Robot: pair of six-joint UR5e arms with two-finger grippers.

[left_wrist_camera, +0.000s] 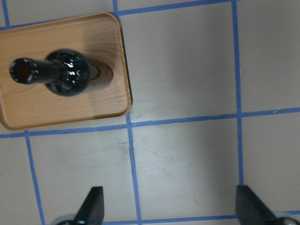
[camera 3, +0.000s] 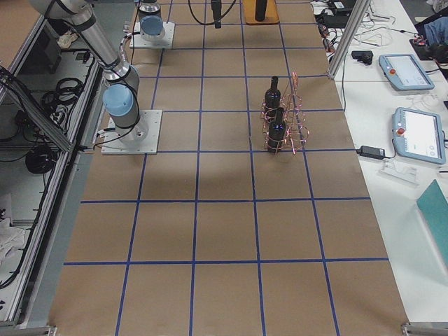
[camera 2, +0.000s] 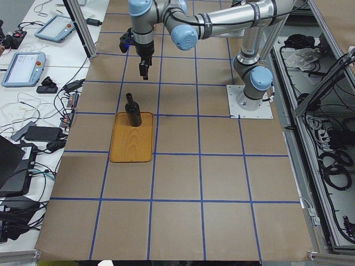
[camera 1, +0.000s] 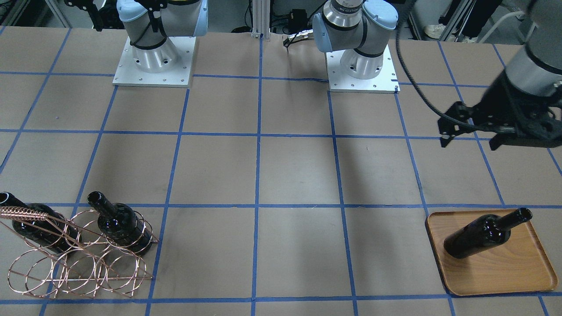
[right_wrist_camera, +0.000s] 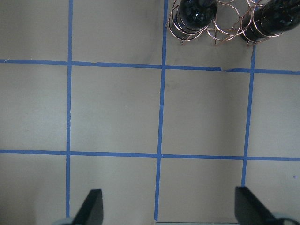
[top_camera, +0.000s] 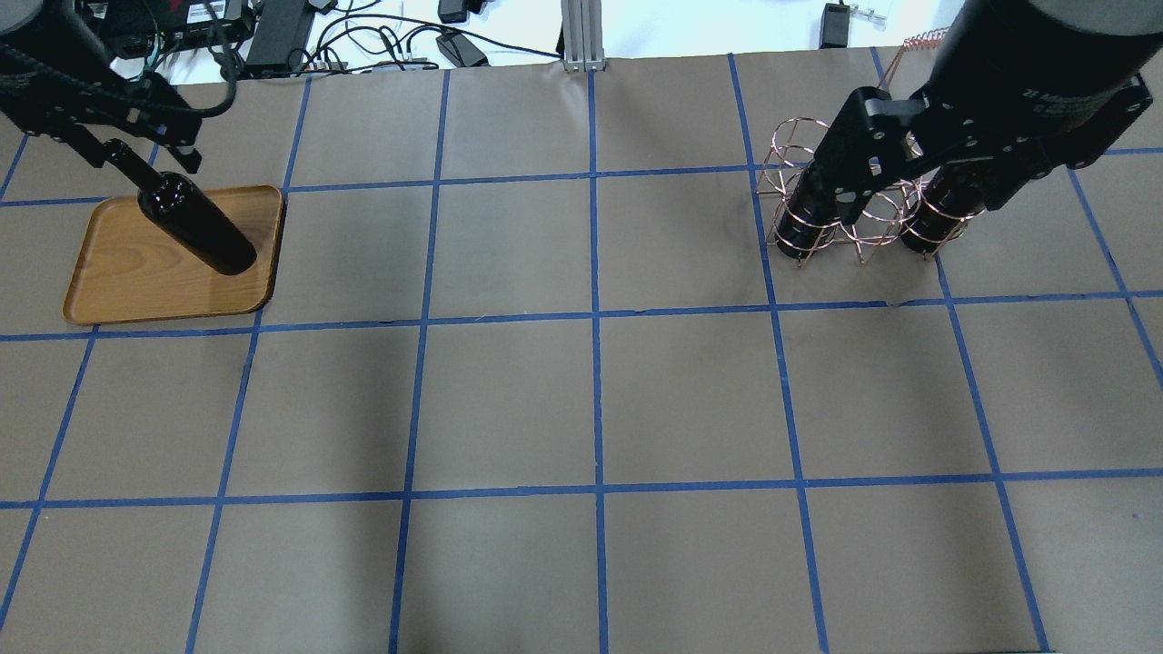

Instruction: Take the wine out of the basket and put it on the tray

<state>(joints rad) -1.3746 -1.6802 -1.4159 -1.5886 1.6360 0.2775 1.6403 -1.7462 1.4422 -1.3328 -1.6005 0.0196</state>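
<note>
One wine bottle point(camera 1: 478, 237) stands upright on the wooden tray point(camera 1: 505, 267), with nothing holding it. My left gripper point(camera 1: 469, 142) is open and empty. It hangs above the table beside the tray, and its wrist view shows the bottle point(left_wrist_camera: 70, 77) and tray point(left_wrist_camera: 47, 108) ahead of the open fingers. Two more bottles point(camera 1: 118, 224) point(camera 1: 35, 224) stand in the copper wire basket point(camera 1: 79, 263). My right gripper point(top_camera: 909, 186) is open and empty, high above the table on the robot's side of the basket point(right_wrist_camera: 220, 33).
The table is brown paper with a grid of blue tape lines. The two arm bases point(camera 1: 153, 61) point(camera 1: 362, 66) stand at the robot's edge. Cables and boxes point(top_camera: 273, 36) lie beyond the far edge. Tablets point(camera 3: 420, 133) sit on a side bench.
</note>
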